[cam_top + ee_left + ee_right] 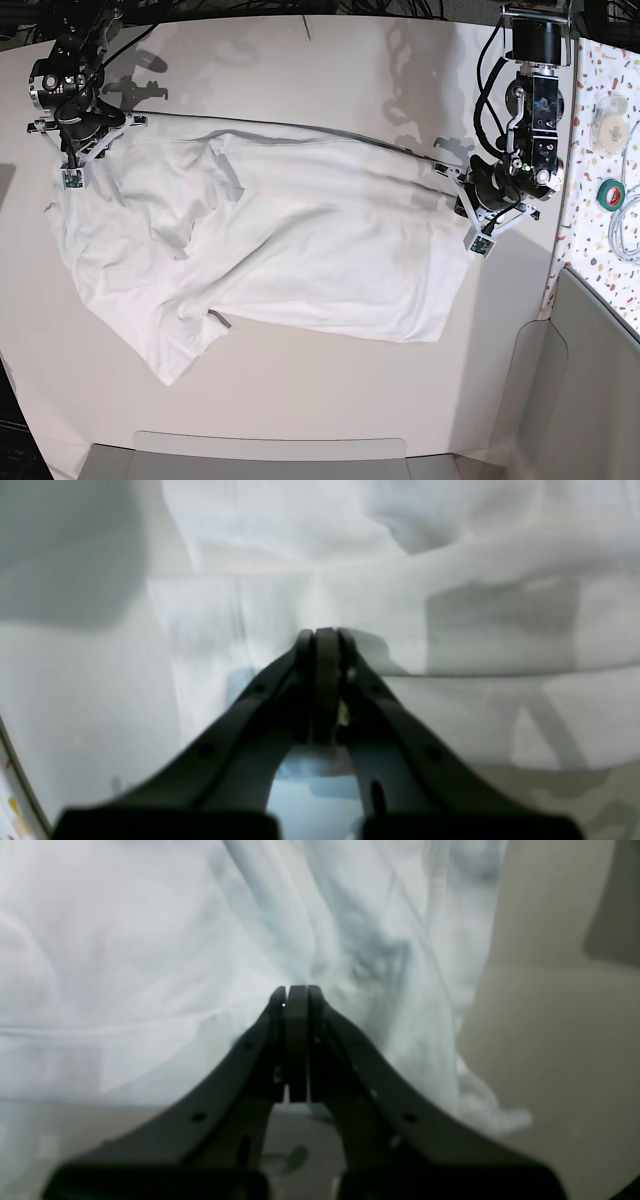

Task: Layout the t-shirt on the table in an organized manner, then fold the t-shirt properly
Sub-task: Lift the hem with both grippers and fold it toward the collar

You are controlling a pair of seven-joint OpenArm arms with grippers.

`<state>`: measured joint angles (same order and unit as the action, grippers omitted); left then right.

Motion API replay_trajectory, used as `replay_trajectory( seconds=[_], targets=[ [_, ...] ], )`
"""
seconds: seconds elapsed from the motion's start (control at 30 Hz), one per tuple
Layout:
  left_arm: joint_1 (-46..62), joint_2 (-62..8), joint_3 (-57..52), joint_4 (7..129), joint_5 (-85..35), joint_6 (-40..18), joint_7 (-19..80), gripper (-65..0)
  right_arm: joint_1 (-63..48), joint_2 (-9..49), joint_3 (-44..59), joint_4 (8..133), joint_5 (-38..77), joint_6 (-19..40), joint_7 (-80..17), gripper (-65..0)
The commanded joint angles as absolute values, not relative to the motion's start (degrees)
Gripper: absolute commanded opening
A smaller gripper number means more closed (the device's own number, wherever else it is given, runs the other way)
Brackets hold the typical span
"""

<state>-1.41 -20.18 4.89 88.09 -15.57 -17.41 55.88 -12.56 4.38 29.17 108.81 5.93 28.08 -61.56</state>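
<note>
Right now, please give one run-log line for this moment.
left gripper: shut on t-shirt | right gripper: shut on t-shirt | shirt stretched between both, wrinkled | fold: not done

White t-shirt (270, 250) across the table (330, 60), a claw at either end

t-shirt (300, 240): white | table (330, 400): off-white | side panel (600, 200): speckled, multicoloured

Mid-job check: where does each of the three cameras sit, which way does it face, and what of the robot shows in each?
Left wrist: behind the left gripper, looking along its shut jaws clamped on the t-shirt.
Right wrist: behind the right gripper, jaws shut on bunched shirt cloth.
Base: overhead, facing down on the table; both arms show at the shirt's two ends.
Shared: the white t-shirt appears in all three; base shows both grippers too.
</note>
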Motion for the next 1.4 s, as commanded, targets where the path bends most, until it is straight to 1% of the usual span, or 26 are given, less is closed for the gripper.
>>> replay_trajectory(
  seconds=[0.0,0.3,0.47,0.6,0.8,1.1,1.37],
  targets=[
    [0.1,-20.5,4.8,87.6,-14.5,-17.3,57.8,-65.0,-12.4,5.8,29.3,109.4,5.8,28.1,-60.3,-65.0],
    [5.8,-22.0,4.4,92.8,-14.5,-17.3,58.1,-65.0,-12.6,10.2,29.5,102.2,5.8,28.1,-59.7,-65.0],
    [7.4,-22.0,4.4,93.9,-14.5,-17.3,58.2,-65.0,-13.5,10.5,29.0,95.5,5.8,28.1,-53.5,-65.0],
    [8.7,-22.1,4.3,93.9,-14.5,-17.3,58.2,-65.0,-13.6,10.6,29.0,92.3,5.8,28.1,-52.6,-65.0],
    [15.2,-23.0,4.0,100.6,-14.5,-17.3,58.2,-65.0,-14.3,10.6,29.1,92.4,6.1,28.2,-52.7,-65.0],
    [22.1,-22.9,-4.3,105.0,-14.5,-17.3,58.2,-65.0,-14.5,10.5,29.0,92.4,6.1,28.5,-52.8,-65.0],
    [26.5,-22.9,-8.4,107.7,-14.5,-17.3,58.2,-65.0,-20.5,8.9,28.4,97.5,6.1,28.5,-52.8,-65.0]
  ],
)
